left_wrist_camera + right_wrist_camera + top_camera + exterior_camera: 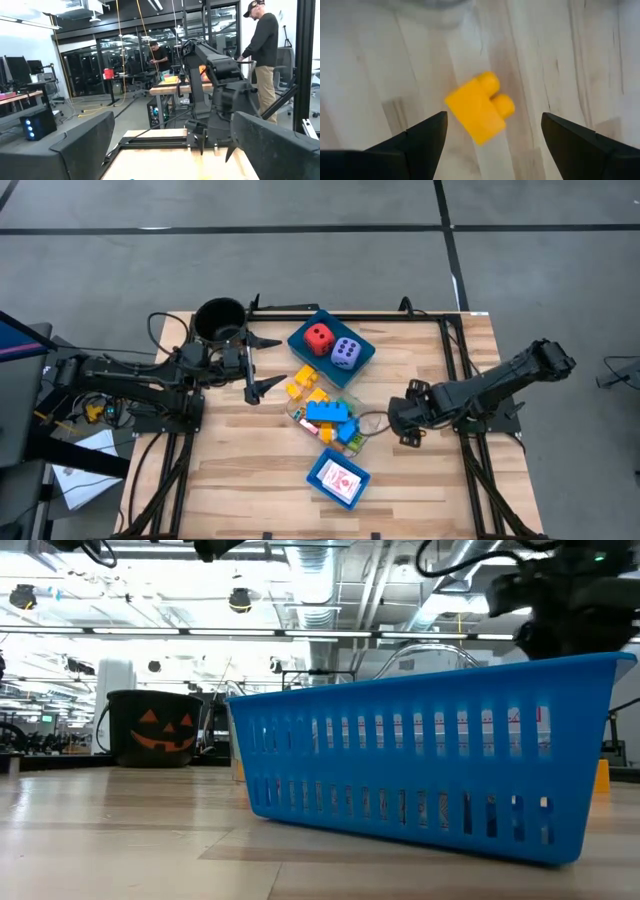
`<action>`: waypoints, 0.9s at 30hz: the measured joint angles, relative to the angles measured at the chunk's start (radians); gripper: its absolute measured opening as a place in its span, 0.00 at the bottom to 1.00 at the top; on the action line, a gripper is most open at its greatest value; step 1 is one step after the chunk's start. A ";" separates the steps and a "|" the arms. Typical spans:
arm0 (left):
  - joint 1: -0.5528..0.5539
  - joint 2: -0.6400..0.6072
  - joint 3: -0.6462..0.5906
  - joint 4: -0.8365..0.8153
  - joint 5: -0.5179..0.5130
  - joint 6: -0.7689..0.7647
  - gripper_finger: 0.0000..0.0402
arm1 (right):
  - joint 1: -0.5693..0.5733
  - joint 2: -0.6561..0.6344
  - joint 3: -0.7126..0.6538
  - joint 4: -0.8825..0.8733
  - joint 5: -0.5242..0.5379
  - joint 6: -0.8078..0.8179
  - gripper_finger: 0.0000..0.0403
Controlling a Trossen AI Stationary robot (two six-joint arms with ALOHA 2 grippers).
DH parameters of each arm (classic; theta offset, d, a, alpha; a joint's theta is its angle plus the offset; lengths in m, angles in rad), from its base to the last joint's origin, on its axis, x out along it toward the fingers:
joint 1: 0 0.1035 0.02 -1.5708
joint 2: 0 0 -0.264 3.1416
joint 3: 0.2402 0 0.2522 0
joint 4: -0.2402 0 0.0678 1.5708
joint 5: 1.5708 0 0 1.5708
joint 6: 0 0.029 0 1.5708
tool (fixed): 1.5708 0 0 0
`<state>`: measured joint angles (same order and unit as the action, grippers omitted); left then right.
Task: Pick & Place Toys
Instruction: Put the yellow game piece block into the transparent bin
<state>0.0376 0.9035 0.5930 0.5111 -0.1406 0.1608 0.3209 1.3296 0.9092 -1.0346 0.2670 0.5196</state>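
The right gripper [492, 131] is hovering with its fingers wide apart over a yellow brick [479, 111] that is lying on the counter [250, 470], just beside the brick pile [325, 415]. The brick is probably light, stiff and slick, so its flat sides should be gripped, not the studs. The left gripper [262, 364] is waiting wide open near the pile.

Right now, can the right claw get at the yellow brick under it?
Probably yes. The right claw hangs open just above the yellow brick, which lies loose on bare wood between the fingers, with nothing over it. In the high view the claw sits beside the brick pile.
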 joint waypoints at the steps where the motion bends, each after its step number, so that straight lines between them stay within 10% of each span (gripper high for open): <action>1: 0.000 0.000 0.000 0.001 0.000 0.000 1.00 | 0.015 0.000 0.000 -0.015 0.004 -0.002 0.78; 27: 0.000 0.011 0.001 0.005 0.000 -0.008 1.00 | 0.070 0.000 -0.128 0.090 0.044 -0.025 0.75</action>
<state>0.0376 0.9148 0.5941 0.5160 -0.1406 0.1528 0.3907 1.3293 0.7810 -0.9444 0.3110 0.4941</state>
